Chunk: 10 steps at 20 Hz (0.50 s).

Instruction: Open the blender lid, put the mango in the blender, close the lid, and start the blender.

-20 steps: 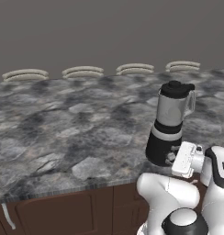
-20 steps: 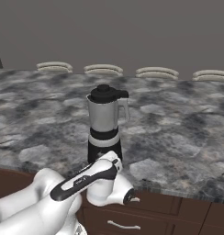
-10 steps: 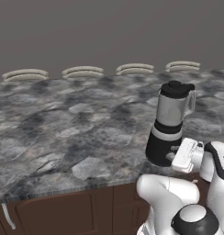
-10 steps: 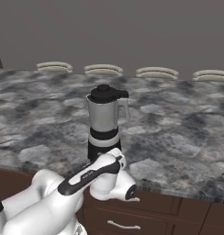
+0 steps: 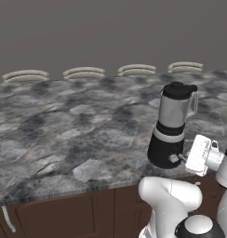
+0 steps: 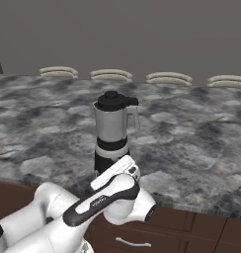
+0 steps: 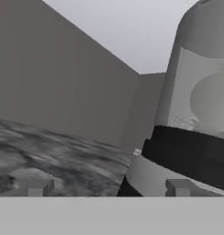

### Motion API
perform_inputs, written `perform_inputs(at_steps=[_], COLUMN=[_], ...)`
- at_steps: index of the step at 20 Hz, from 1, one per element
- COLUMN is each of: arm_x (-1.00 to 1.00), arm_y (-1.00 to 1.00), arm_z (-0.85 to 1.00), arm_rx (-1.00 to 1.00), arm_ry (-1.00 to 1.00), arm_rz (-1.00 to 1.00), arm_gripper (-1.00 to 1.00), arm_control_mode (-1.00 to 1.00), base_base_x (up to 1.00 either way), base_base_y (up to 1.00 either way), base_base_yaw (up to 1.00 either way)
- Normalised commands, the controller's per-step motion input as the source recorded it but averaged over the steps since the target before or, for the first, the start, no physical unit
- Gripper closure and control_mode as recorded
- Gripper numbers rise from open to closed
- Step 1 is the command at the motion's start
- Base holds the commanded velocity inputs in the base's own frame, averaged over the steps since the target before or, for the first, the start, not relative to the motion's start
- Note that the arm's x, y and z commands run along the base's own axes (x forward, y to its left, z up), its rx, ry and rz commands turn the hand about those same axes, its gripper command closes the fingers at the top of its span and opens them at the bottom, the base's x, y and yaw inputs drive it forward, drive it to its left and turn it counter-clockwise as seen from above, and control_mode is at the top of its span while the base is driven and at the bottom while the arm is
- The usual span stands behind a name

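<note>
Looking over the base cameras, I note the following.
Blender: the blender [image 5: 173, 125] stands upright on the marbled grey counter [image 5: 64, 135], near its front edge, to the right in the left base view and about centre in the right base view [image 6: 112, 133].
Lid: the blender lid [image 5: 177, 89] sits on top of the jar, so the jar is closed.
Knob: a small white knob [image 5: 171, 159] shows low on the black base, facing the counter's front edge.
Hand: I see the gripper [image 5: 184, 157] low at the blender's base, just beside that knob; whether it touches the knob I cannot tell.
Fingers: in the hand view my two fingertips [image 7: 36, 187] stand far apart, released, with nothing between them; one is over the counter, the other in front of the blender's pale collar.
Mango: it is likely the pale rounded shape that shows inside the jar.
Backdrop: four pale curved chair backs [image 5: 83, 72] line the counter's far edge.
Below: dark brown cabinet doors [image 5: 55, 216] run under the counter.
</note>
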Motion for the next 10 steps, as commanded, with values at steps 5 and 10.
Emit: perform_inputs(at_steps=[5,10], arm_x=[-0.38,-0.46], arm_y=[0.00,0.00], arm_z=[1.00,0.94], arm_rx=[0.00,0.00], arm_ry=[-0.18,-0.18], arm_rz=[0.00,-0.01], arm_gripper=[-1.00,-1.00], arm_control_mode=[-1.00,-1.00], base_base_x=[0.00,0.00], base_base_y=[0.00,0.00], base_base_yaw=[0.00,0.00])
